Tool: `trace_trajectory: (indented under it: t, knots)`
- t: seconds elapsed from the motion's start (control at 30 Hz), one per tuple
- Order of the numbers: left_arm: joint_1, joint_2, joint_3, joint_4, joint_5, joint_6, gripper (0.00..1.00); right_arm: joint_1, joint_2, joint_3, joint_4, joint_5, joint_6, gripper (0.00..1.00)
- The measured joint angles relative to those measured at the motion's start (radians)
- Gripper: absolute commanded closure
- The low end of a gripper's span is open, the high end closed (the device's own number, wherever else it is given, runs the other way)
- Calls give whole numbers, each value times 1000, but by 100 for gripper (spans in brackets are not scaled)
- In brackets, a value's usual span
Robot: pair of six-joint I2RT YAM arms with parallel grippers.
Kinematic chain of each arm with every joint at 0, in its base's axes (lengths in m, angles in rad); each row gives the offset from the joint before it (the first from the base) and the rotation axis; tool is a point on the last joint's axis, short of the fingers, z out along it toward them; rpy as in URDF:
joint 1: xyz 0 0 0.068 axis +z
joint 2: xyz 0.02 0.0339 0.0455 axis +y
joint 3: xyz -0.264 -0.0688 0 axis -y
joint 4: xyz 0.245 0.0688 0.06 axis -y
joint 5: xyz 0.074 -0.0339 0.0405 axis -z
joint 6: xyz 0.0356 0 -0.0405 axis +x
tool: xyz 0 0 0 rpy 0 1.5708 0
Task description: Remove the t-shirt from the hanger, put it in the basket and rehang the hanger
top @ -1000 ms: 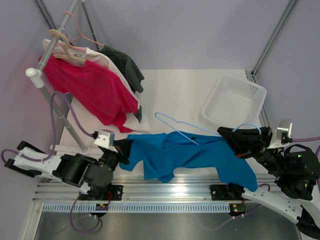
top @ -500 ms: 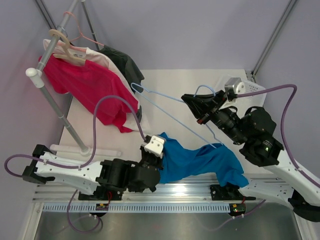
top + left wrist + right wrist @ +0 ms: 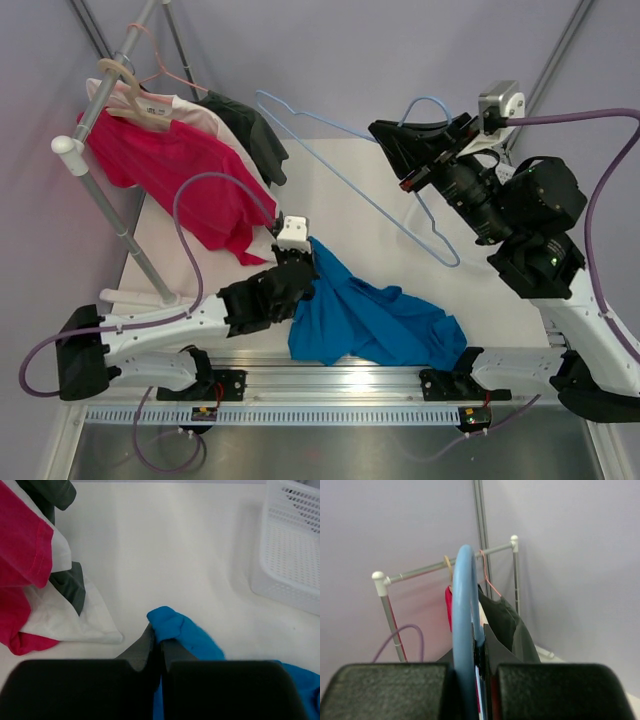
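The bright blue t-shirt lies crumpled on the table near the front edge, off the hanger. My left gripper is shut on a fold of the t-shirt at its upper left end. The light-blue wire hanger hangs bare in the air above the table. My right gripper is shut on the hanger near its hook, held high at the back right.
A clothes rack at the back left carries a magenta-pink shirt, a dark grey shirt, a beige wooden hanger and a pink wire hanger. A white basket stands at the right in the left wrist view.
My right arm has lifted the hanger up and back, clear of the t-shirt. My left arm has swung toward the table's middle, dragging the t-shirt's end with it.
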Motion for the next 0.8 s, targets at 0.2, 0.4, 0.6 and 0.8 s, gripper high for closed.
trace_trajectory:
  t: [0.2,0.4,0.6,0.8]
  knots:
    - [123,132,80,37,91,37,100,0,-31,22,-23,-28,-6,100]
    - [206,156,100,44,216,61,4,0,-114,-79,-66,-24,-8,100]
    - [203,53,98,-18,432,68,1,0,-206,-164,-166,-21,9,100]
    - [189,-209,90,-155,671,110,1,0,-348,-243,-323,-16,29,100]
